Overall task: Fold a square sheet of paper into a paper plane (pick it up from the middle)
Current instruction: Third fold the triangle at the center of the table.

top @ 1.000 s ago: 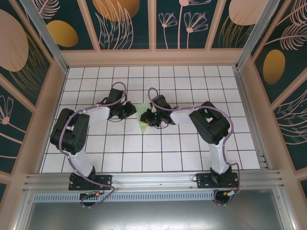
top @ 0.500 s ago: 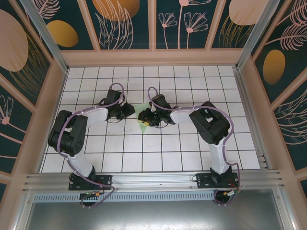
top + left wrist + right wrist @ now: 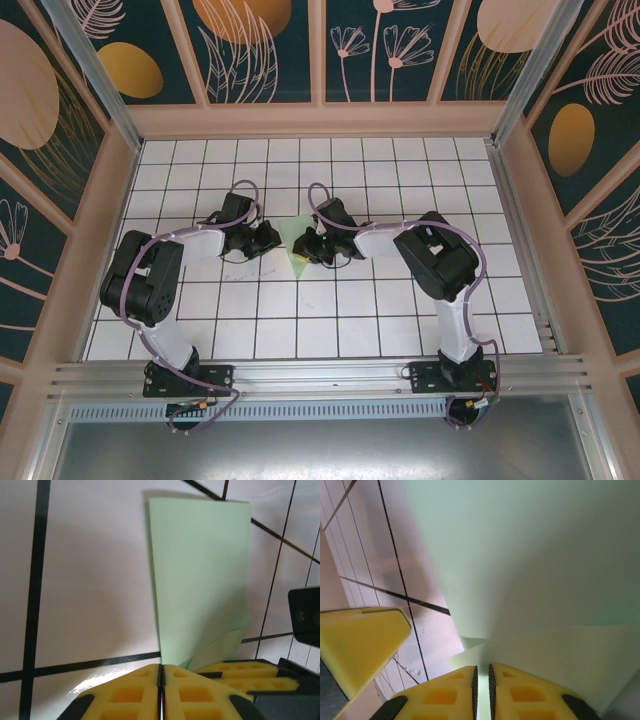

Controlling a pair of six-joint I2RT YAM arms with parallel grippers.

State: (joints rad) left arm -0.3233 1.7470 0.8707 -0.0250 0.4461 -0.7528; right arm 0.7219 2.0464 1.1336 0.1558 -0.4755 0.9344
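pale mint paper, the square sheet of paper, lies mid-table on the white grid tiles between the arms, creased into a pointed shape with a flap doubled over at one end (its tip is toward the table's front, so i'd judge some folds are done). the right gripper is clamped on its edge; the left gripper is clenched at the paper's corner, whether nipping it i cannot tell. teal flower-painted walls box the table in.
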